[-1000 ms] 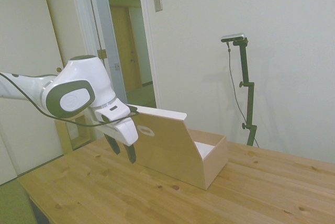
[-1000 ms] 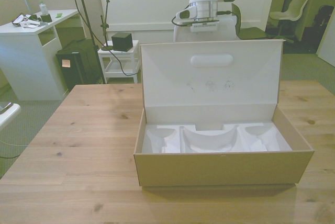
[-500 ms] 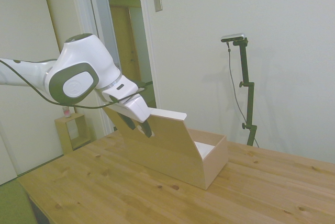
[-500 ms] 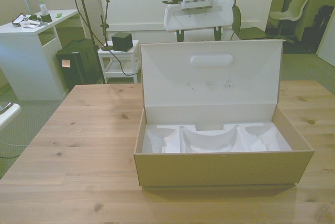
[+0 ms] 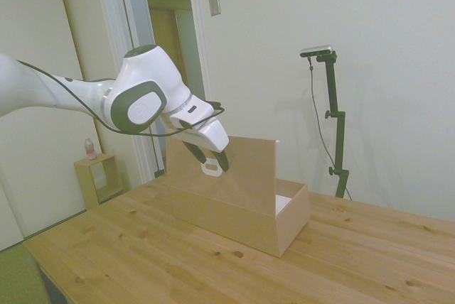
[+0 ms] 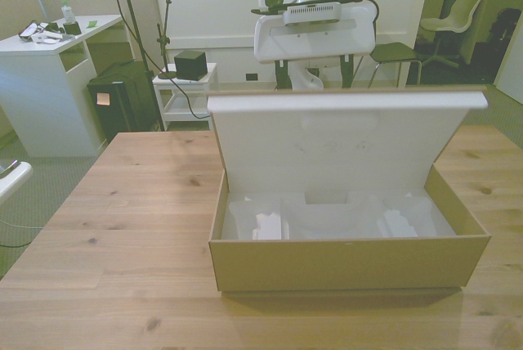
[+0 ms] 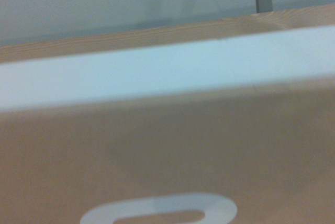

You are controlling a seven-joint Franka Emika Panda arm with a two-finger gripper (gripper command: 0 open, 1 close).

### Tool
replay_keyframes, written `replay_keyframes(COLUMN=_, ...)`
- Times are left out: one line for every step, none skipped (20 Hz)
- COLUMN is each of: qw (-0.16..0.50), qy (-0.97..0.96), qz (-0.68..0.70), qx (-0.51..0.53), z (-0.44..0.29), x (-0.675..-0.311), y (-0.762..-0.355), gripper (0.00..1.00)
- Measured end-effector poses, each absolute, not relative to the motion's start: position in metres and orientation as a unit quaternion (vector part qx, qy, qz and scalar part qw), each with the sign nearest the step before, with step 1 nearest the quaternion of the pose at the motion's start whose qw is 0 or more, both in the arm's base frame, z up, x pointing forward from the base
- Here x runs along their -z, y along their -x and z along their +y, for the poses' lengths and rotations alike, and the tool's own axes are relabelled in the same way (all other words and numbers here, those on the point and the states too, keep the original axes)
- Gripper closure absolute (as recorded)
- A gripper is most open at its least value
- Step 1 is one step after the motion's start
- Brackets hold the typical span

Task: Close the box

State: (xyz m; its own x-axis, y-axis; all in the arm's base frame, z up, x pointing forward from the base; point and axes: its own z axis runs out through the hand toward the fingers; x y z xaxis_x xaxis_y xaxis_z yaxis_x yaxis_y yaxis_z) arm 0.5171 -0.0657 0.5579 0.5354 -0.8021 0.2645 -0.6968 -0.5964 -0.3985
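The gripper of the white arm presses against the outer face of the lid, right at its white-rimmed oval handle hole. The dark fingers point down along the lid; they are spread, as both the side view and the front view show. From the wrist view, the lid's tan surface and the top of the handle hole fill the lower half of the picture, blurred.

The box sits in the middle of the wooden table, its long side facing the front camera. The lid stands roughly upright, beginning to tip forward over the whitish moulded insert.

To close it well, the push should probably follow the hinge's arc, forward and then downward, with contact kept near the lid's middle so it falls evenly and does not shove the box across the table.
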Motion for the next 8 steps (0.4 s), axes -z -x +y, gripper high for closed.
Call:
replay_keyframes(qw=0.127, qy=0.872, qz=0.428, qx=0.197, z=-0.063, x=-0.561, y=-0.516, gripper=0.00)
replay_keyframes(qw=0.130, qy=0.877, qz=0.424, qx=0.181, z=-0.060, x=-0.566, y=-0.513, gripper=0.00)
replay_keyframes(qw=0.130, qy=0.883, qz=0.421, qx=0.160, z=-0.058, x=-0.572, y=-0.508, gripper=0.00)
replay_keyframes(qw=0.124, qy=0.889, qz=0.420, qx=0.131, z=-0.057, x=-0.576, y=-0.501, gripper=0.00)
replay_keyframes(qw=0.117, qy=0.894, qz=0.421, qx=0.103, z=-0.056, x=-0.577, y=-0.495, gripper=0.00)
replay_keyframes(qw=0.110, qy=0.896, qz=0.422, qx=0.082, z=-0.056, x=-0.577, y=-0.491, gripper=0.00)
replay_keyframes(qw=0.106, qy=0.898, qz=0.422, qx=0.068, z=-0.056, x=-0.575, y=-0.489, gripper=0.00)
replay_keyframes(qw=0.103, qy=0.899, qz=0.422, qx=0.059, z=-0.056, x=-0.572, y=-0.488, gripper=0.00)
